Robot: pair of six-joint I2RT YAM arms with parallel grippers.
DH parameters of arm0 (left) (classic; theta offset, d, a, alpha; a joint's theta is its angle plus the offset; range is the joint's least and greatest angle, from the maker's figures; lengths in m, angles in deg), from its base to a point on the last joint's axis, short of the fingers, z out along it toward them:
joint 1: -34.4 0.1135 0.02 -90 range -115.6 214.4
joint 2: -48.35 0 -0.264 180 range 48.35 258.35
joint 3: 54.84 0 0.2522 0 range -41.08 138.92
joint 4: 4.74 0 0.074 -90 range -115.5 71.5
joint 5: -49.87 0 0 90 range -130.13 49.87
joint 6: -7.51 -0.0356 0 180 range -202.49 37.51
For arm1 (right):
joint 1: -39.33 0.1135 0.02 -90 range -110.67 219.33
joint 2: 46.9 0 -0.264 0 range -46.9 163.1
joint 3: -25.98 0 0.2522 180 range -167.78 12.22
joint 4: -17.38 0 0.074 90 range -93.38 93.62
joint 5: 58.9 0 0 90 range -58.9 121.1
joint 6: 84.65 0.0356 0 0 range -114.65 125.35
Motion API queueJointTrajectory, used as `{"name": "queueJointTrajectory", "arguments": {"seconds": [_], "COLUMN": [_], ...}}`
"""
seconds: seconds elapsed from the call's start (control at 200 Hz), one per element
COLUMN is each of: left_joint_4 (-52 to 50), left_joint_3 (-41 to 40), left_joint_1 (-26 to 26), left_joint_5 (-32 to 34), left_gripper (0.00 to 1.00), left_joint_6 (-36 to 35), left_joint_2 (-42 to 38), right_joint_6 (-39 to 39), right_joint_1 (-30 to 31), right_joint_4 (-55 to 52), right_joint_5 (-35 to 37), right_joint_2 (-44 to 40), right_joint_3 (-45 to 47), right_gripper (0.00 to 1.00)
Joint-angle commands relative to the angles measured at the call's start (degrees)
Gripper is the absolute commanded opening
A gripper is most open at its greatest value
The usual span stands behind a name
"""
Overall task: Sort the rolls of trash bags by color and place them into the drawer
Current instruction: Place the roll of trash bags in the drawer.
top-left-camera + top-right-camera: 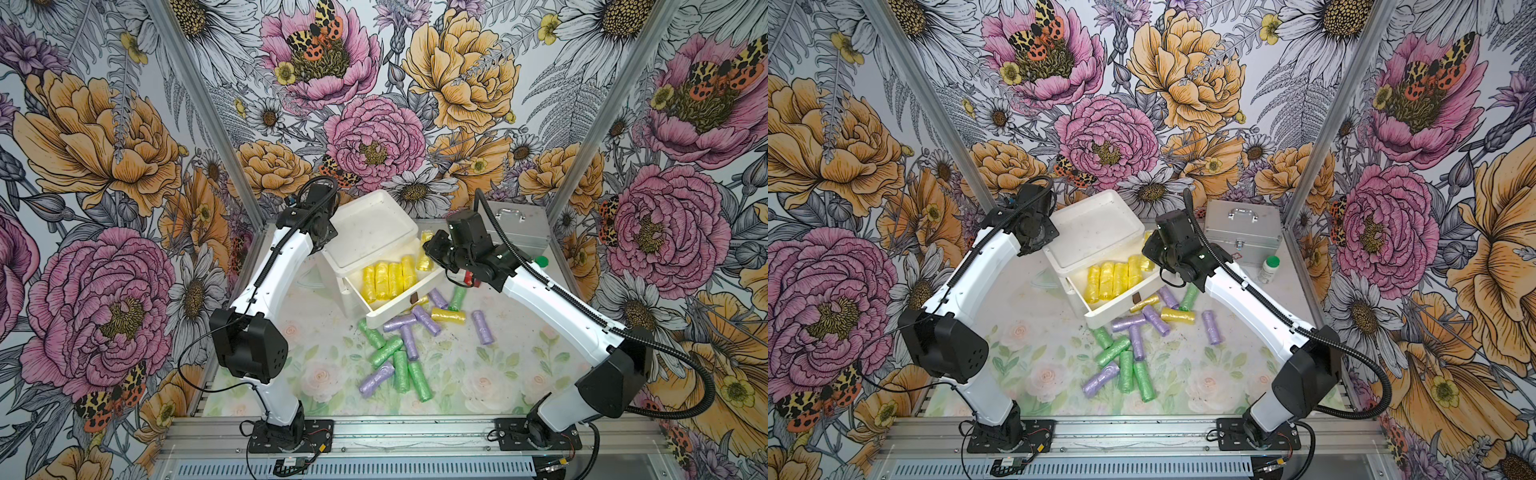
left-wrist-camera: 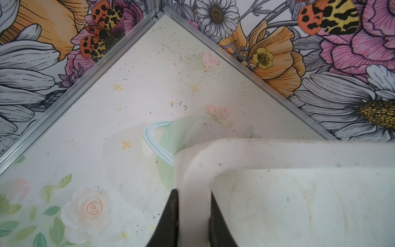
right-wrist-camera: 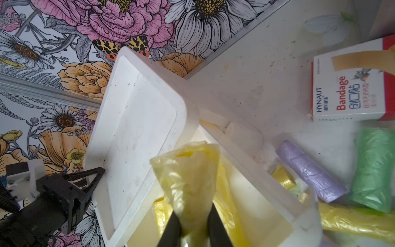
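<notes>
Your left gripper [image 2: 193, 192] is clamped tight on the raised rim of the white box [image 2: 277, 154] above the drawer [image 1: 399, 311]. Your right gripper [image 3: 193, 208] pinches a yellow roll [image 3: 188, 175] between nearly closed jaws, over the open drawer's far end. A row of yellow rolls [image 1: 384, 280] lies side by side inside it. The green and lilac rolls [image 1: 395, 357] lie scattered on the table [image 1: 478, 374] just in front.
</notes>
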Motion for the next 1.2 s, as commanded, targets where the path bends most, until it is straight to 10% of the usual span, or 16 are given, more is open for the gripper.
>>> {"name": "queueJointTrajectory", "arguments": {"seconds": [0.0, 0.365, 0.58, 1.031, 1.196], "left_joint_4": [-1.0, -1.0, -1.0, -1.0, -1.0], "left_joint_3": [-3.2, -2.0, -1.1, 0.7, 0.7], "left_joint_1": [-0.4, -0.7, -1.0, -1.2, -1.2], "left_joint_5": [-16.5, -16.9, -17.4, -17.9, -17.9], "left_gripper": [0.00, 0.00, 0.00, 0.00, 0.00], "left_joint_6": [8.2, 8.7, 9.1, 9.0, 8.9], "left_joint_2": [6.1, 7.4, 8.4, 8.7, 8.7], "right_joint_6": [0.0, -2.1, -5.8, -20.7, -8.2], "right_joint_1": [0.1, 0.7, 0.6, -6.0, -8.5], "right_joint_4": [1.0, 1.0, 0.0, -6.7, -7.1], "right_joint_5": [-1.6, -4.1, -5.0, -0.6, 0.2], "right_joint_2": [1.7, 4.2, 2.6, -19.4, -24.4], "right_joint_3": [-2.6, -1.4, -0.7, 17.5, 33.2], "right_gripper": [0.21, 0.24, 0.60, 0.58, 0.52]}}
